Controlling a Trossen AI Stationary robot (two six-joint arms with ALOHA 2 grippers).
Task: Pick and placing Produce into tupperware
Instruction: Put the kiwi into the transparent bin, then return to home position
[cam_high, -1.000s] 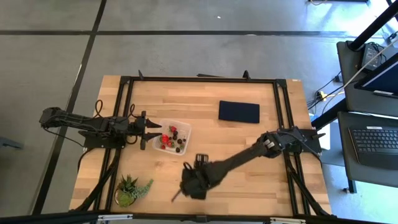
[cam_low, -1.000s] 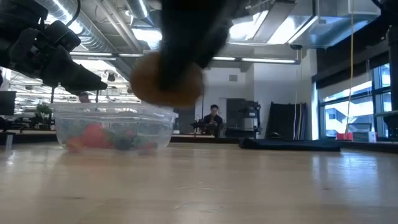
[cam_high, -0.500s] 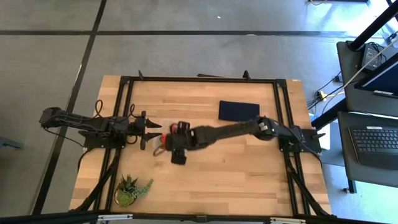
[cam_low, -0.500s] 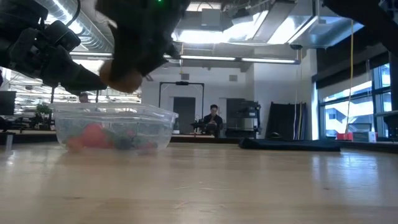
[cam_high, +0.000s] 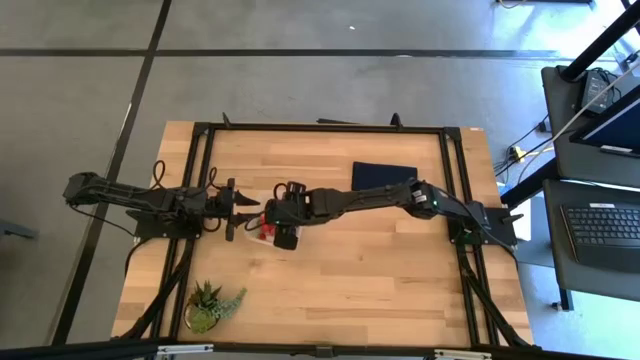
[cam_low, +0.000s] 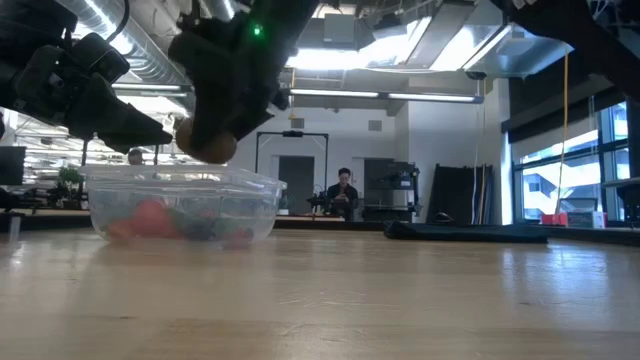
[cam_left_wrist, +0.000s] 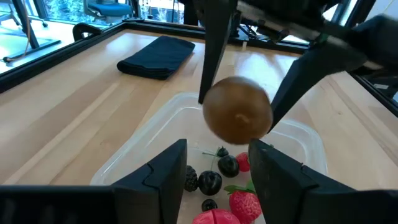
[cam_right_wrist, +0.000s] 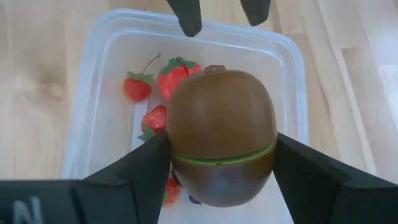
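So the high view sits overhead and looks straight down on the whole wooden surface (cam_high: 340, 270), far enough back to catch the floor around it. The low view sits right at surface height, looking level across into the room behind. The left wrist view looks forward along its arm, close in on the tupperware (cam_left_wrist: 298, 140). The right wrist view stares down into that same tupperware from close above. All four share the tupperware; the dark blue cloth (cam_high: 384, 175) shows in high, low and left wrist.
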